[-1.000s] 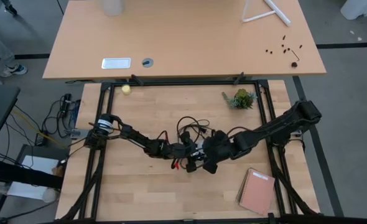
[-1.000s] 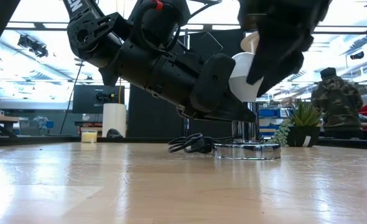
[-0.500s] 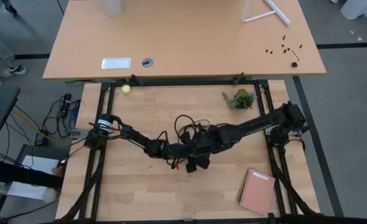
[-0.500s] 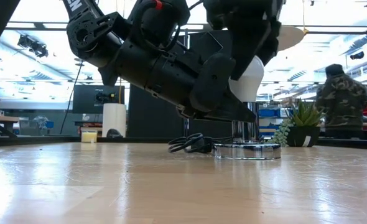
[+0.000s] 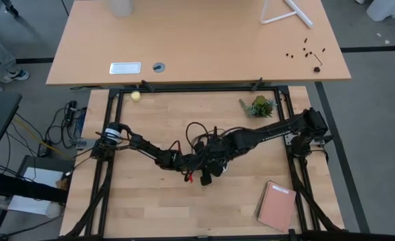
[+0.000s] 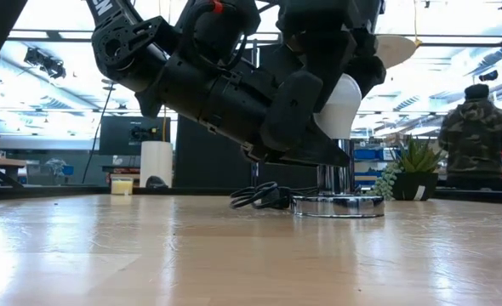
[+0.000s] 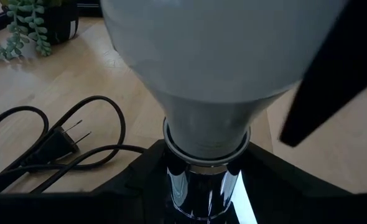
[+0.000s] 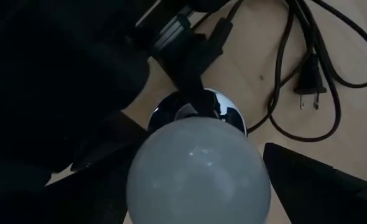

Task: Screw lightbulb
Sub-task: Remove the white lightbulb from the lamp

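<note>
The white pear-shaped lightbulb (image 6: 339,106) stands upright with its grey metal screw base in the chrome stem of the round silver socket disc (image 6: 337,206), a little toward 5 o'clock from the middle of the light wooden table (image 5: 150,201). The left gripper (image 6: 323,144) reaches in from 9 o'clock, its dark fingers (image 7: 196,180) set narrowly either side of the stem just under the bulb's collar, holding the socket. The right gripper (image 8: 193,180) comes from 3 o'clock and hangs over the bulb's dome, its fingers (image 8: 314,186) spread wide on either side of the glass; whether the pads touch it I cannot tell. Looking straight down, both grippers merge into one dark knot that hides the bulb almost entirely, while the table-level camera shows the bulb's white flank between them. Only the wrist cameras show the two-pin plug of the coiled black power cord lying beside the disc. A small potted green succulent (image 5: 259,106) sits toward 1 o'clock, a salmon-pink notebook (image 5: 276,206) at 4 o'clock, and a person in a camouflage jacket (image 6: 477,127) stands beyond the table.
</note>
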{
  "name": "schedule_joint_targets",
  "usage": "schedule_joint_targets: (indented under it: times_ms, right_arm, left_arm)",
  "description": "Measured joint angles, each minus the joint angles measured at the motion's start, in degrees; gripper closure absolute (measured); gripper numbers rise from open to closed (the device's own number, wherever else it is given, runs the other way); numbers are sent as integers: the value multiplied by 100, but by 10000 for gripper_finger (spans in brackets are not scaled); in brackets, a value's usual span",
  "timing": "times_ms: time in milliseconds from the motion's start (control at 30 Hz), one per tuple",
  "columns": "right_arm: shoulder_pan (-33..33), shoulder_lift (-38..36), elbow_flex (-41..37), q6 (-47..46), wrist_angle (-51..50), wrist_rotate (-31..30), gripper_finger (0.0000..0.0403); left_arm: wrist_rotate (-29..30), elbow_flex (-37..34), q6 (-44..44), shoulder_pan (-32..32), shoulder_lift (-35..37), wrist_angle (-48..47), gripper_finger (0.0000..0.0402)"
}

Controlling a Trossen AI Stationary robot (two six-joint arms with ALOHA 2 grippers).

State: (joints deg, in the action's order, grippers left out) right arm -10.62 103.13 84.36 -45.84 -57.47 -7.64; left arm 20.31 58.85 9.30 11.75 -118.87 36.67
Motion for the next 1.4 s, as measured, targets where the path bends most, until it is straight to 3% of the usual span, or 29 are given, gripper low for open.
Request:
schedule_joint_targets:
  times_ms: [733,1167,1400]
  right_arm:
    - [36,0,0,-68,129,438,56]
    - [69,0,0,-416,-114,329,56]
    - [64,0,0,-341,-81,302,88]
  left_arm:
    - [5,0,-24,0,2,-22,218]
    - [-2,0,-21,0,2,-30,218]
    - [0,2,2,-2,2,-26,218]
